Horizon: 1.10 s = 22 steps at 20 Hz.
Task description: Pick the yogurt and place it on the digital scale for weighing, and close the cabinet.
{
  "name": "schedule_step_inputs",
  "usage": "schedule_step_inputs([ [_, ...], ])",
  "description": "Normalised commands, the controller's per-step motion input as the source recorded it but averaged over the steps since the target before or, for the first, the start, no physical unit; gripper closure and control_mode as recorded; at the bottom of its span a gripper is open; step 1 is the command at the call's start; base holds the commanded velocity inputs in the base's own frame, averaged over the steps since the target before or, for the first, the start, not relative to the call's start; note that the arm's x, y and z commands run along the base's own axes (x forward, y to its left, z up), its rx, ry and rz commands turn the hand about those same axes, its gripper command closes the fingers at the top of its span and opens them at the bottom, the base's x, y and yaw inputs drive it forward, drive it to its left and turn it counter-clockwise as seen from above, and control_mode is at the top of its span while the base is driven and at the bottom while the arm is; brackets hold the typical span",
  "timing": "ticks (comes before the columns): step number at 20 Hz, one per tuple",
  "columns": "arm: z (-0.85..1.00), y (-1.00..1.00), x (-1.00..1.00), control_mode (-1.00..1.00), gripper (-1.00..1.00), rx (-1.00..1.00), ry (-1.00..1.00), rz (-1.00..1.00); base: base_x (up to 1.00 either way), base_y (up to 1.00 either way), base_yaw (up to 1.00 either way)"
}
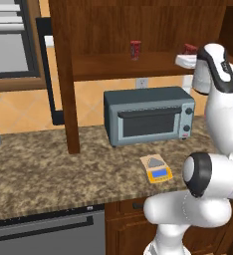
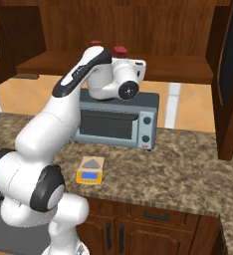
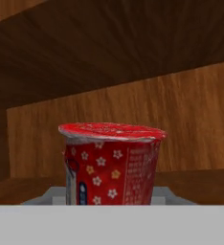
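The yogurt (image 3: 111,165) is a red cup with small star marks and a pale rim, close up in the hand view. It sits at the right of the open cabinet's lower shelf (image 1: 113,65), also seen as the yogurt (image 1: 190,48) (image 2: 120,49). My gripper (image 1: 188,56) (image 2: 123,58) reaches into the cabinet and is shut on the cup; its fingertips are hidden. The digital scale (image 1: 156,168) (image 2: 90,170), yellow-edged with a blue display, lies on the counter in front of the toaster oven. The cabinet doors (image 1: 63,74) (image 2: 229,74) stand open.
A grey toaster oven (image 1: 148,115) (image 2: 116,119) stands on the granite counter (image 1: 49,169) under the shelf. A second red container (image 1: 135,49) (image 2: 95,44) stands further left on the shelf. Brown drawers (image 2: 153,215) run below the counter edge.
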Motion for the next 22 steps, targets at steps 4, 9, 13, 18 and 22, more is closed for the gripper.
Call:
schedule_step_inputs([
  [4,0.27,-0.39,-1.0,-1.0,1.0,-0.12,0.05,0.1,0.0,0.0,0.0],
  [9,-0.09,-0.27,-1.0,-1.0,1.0,-0.17,0.08,0.25,0.0,0.0,0.0],
  [13,-0.72,0.0,-0.98,-1.0,1.0,-0.07,0.07,0.48,0.0,0.0,0.0],
  [18,-0.85,0.41,-0.5,-1.0,1.0,-0.01,0.09,0.54,0.0,0.0,0.0],
  [22,-0.91,0.85,-0.09,-1.0,1.0,-0.03,0.03,0.36,0.0,0.0,0.0],
])
